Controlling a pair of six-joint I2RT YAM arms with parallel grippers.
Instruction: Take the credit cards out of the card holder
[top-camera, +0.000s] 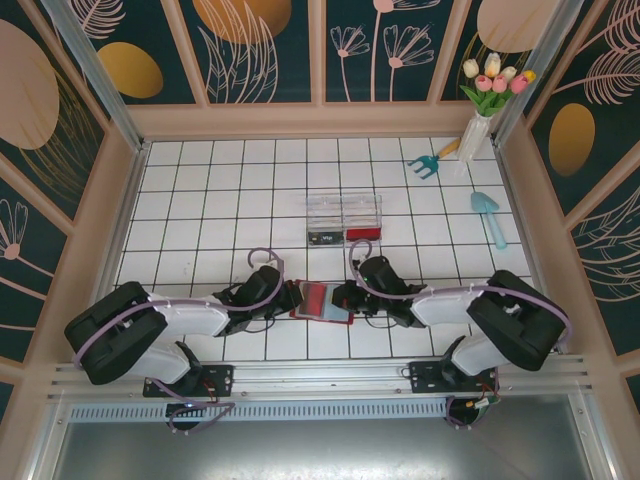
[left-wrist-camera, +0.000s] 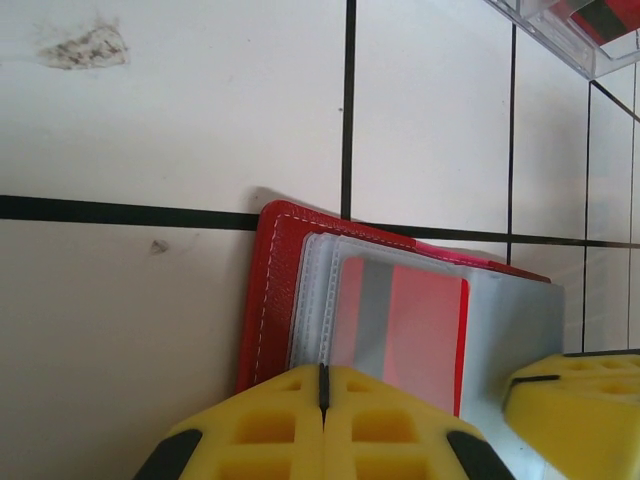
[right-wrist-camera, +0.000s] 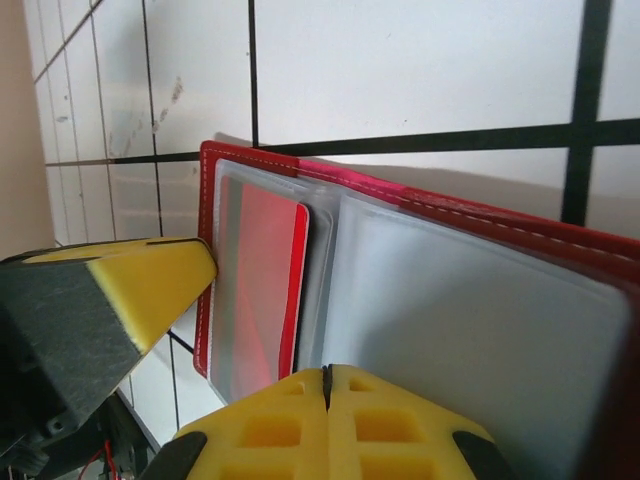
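Top external view has the left gripper (top-camera: 290, 298) and right gripper (top-camera: 344, 299) facing each other across the open wallet (top-camera: 322, 301), which lies flat between their tips, with the tray (top-camera: 344, 218) well beyond. Left wrist view shows its 2 yellow fingers pressed together with only a seam between, tips over the wallet's near edge, and 1 red card (left-wrist-camera: 410, 335) in a clear sleeve (left-wrist-camera: 520, 340) just ahead. Right wrist view shows its fingers likewise pressed together at the wallet's edge, the card ahead to their left.
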